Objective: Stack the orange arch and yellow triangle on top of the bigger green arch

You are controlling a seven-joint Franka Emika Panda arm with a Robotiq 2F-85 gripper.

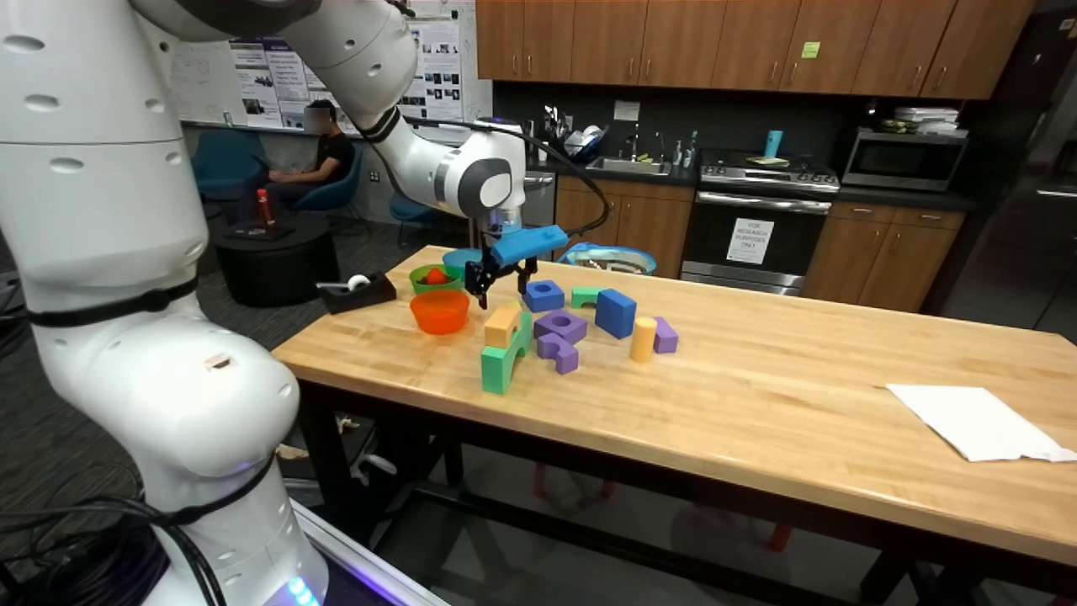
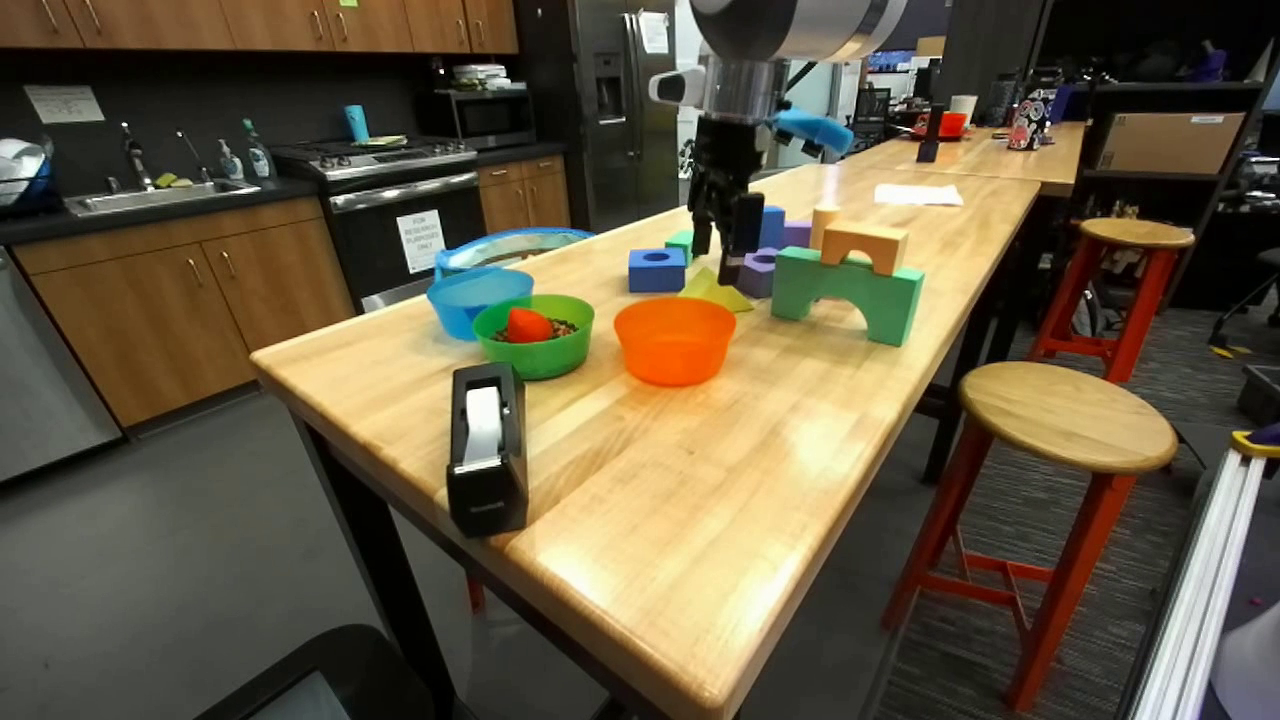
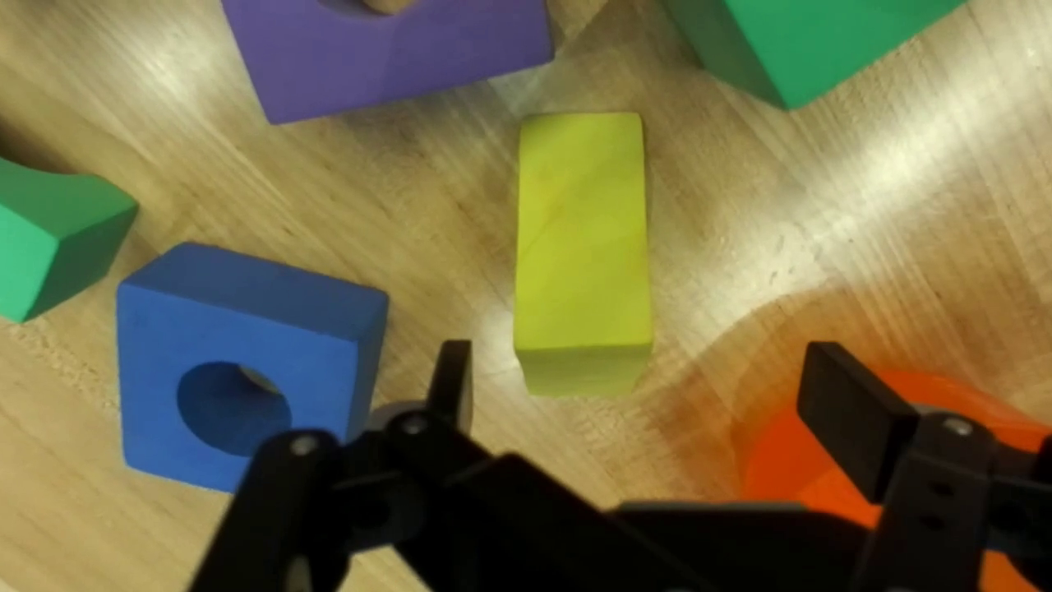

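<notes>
The bigger green arch (image 1: 496, 370) stands upright on the table and also shows in an exterior view (image 2: 850, 290). The orange arch (image 2: 865, 243) rests on top of it, legs down. A corner of the green arch shows at the top right of the wrist view (image 3: 822, 49). The yellow triangle (image 3: 583, 238) lies on the table between the green arch and the blue block; it also shows in an exterior view (image 2: 712, 292). My gripper (image 3: 639, 349) is open and empty above the table, its fingers either side of the triangle's near end, not touching it.
An orange bowl (image 3: 797, 460) sits under the right finger. A blue block with a hole (image 3: 238, 362) is by the left finger. A purple block (image 3: 386, 57) and smaller green arch (image 3: 57, 230) are near. A green bowl (image 2: 540, 350) and tape dispenser (image 2: 487, 450) stand beyond.
</notes>
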